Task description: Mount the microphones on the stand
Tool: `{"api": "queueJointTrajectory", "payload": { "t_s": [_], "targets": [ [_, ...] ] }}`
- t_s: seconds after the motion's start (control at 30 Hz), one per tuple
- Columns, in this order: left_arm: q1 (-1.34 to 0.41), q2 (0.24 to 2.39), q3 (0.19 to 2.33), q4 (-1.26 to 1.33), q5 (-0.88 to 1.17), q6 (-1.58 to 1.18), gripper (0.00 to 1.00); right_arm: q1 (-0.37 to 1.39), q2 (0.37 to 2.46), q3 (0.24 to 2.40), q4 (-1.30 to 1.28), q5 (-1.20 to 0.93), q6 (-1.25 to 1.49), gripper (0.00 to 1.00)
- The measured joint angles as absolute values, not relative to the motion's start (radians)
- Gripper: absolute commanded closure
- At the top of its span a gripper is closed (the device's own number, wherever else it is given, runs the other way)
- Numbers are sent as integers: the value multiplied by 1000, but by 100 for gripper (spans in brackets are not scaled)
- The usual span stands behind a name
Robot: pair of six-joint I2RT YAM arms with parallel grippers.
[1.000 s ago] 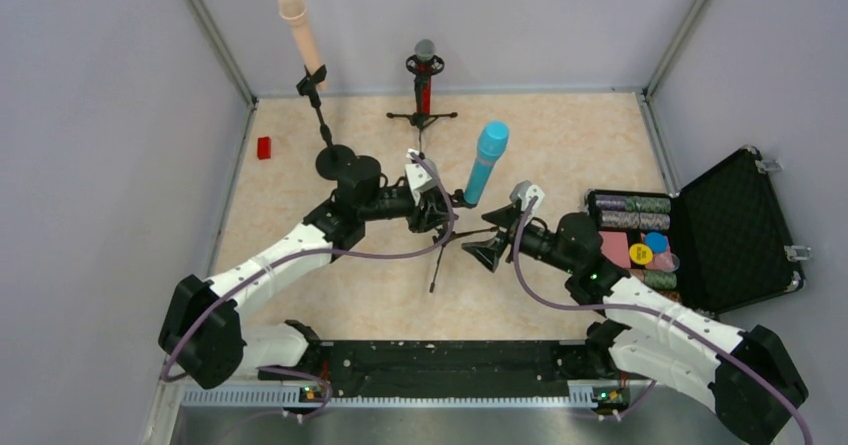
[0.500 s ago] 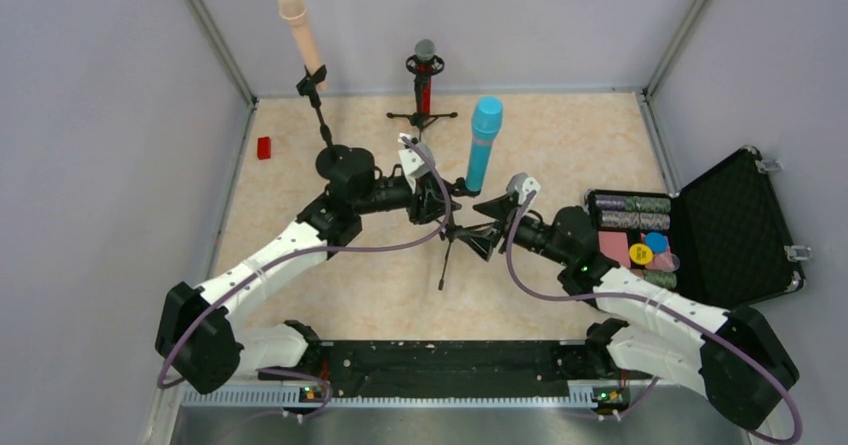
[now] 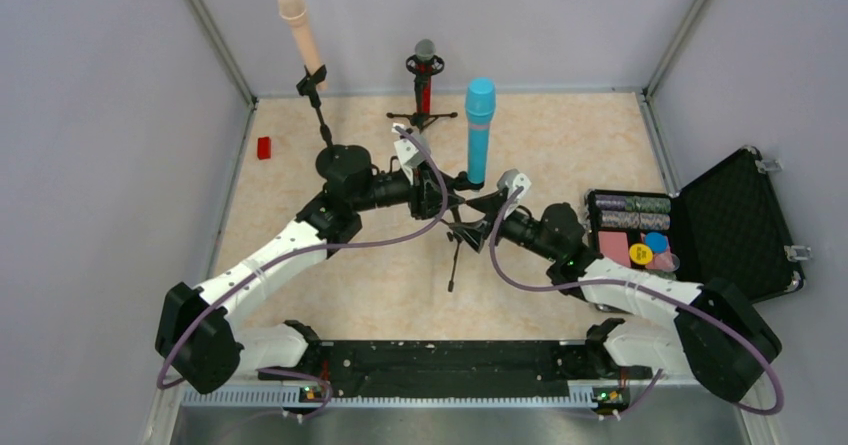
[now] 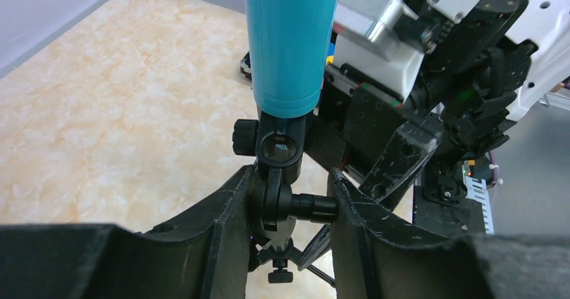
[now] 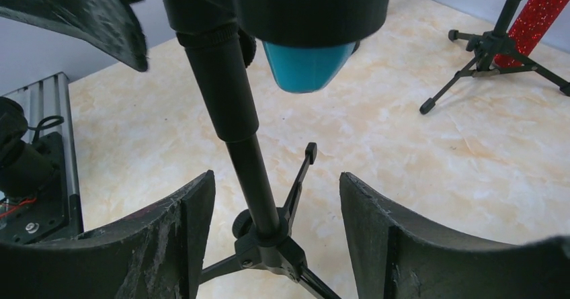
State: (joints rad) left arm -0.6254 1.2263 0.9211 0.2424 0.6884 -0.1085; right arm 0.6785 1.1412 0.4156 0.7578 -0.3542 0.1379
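The left pincer [image 4: 290,178] clamps the stand [image 4: 282,144] at its swivel joint beneath the upright light-blue microphone [image 4: 289,37]; the right pincer [image 5: 274,178] straddles its pole, jaws apart.

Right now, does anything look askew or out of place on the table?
The peach microphone leans left on its round-base stand; the red microphone and blue microphone stand upright. A red block lies by the left wall.

Peach microphone [image 3: 300,40] aslant on left stand [image 3: 322,123], red microphone [image 3: 424,90] on rear tripod [image 3: 422,117], blue microphone [image 3: 478,135] upright in middle stand [image 5: 227,97].
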Motion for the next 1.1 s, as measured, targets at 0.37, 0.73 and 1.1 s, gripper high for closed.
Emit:
{"api": "queueJointTrajectory", "payload": {
  "t_s": [0.37,0.73,1.1],
  "targets": [
    [-625,1226,952,269,691,-134,100,708,1238,434,788,-315,97,40],
    [-625,1227,983,257,687,-133,100,721,1241,411,849,-257,71,43],
    [-625,1234,1003,219,640,-144,100,734,1260,404,887,-210,73,73]
  ]
}}
